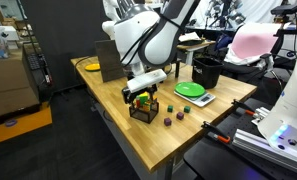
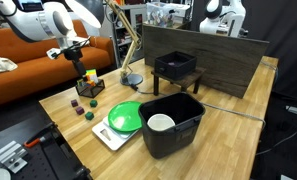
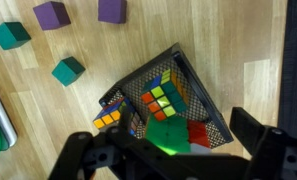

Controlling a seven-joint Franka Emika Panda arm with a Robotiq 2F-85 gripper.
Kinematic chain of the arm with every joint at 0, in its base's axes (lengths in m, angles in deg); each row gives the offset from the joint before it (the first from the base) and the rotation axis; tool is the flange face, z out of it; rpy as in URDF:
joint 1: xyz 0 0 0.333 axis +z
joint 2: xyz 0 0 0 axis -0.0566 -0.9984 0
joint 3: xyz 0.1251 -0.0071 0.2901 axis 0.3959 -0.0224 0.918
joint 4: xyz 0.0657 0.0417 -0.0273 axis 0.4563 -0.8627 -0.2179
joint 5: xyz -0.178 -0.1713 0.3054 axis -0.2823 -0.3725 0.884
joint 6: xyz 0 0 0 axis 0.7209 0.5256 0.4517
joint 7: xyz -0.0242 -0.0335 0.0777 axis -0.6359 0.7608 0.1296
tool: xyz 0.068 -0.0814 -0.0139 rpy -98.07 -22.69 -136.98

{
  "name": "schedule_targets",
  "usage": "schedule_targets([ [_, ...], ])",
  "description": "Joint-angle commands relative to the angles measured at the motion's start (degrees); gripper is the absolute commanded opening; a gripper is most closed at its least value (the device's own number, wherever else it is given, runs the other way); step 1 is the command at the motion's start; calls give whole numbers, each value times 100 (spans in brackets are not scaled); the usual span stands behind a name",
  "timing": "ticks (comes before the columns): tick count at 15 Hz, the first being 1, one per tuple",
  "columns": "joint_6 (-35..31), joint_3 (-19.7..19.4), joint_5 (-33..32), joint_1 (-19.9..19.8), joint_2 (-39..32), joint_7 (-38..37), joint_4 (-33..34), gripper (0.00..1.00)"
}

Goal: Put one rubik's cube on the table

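While my pincer (image 3: 173,150) hangs wide over the basket (image 3: 206,95) near the counter's (image 3: 238,40) edge, nothing's grasped. Next: drop, close on one rubik's cube (image 3: 160,100).

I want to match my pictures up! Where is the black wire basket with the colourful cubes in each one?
Exterior view: black wire basket near the centre.
Exterior view: it sits upper left.
Wrist view: it is in the middle, running to the lower right.
Shared landmark: small loose blocks beside it.

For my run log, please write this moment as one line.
claw: open, over mesh basket | rubik's cubes: inside basket | table: no rubik's cube yet
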Motion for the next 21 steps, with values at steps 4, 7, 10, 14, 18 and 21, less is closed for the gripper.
schedule_targets([
  [4, -346, -28, 264, 29, -216, 432, 90, 100],
  [7, -436, -36, 375, 56, -268, 545, 70, 100],
  [10, -459, -42, 502, 82, -307, 643, 45, 100],
  [14, -528, -22, 694, 105, -312, 694, 12, 72],
  [18, -639, 23, 1026, 77, -300, 714, -57, 53],
  [21, -629, 30, 1158, 87, -265, 719, -67, 34],
])
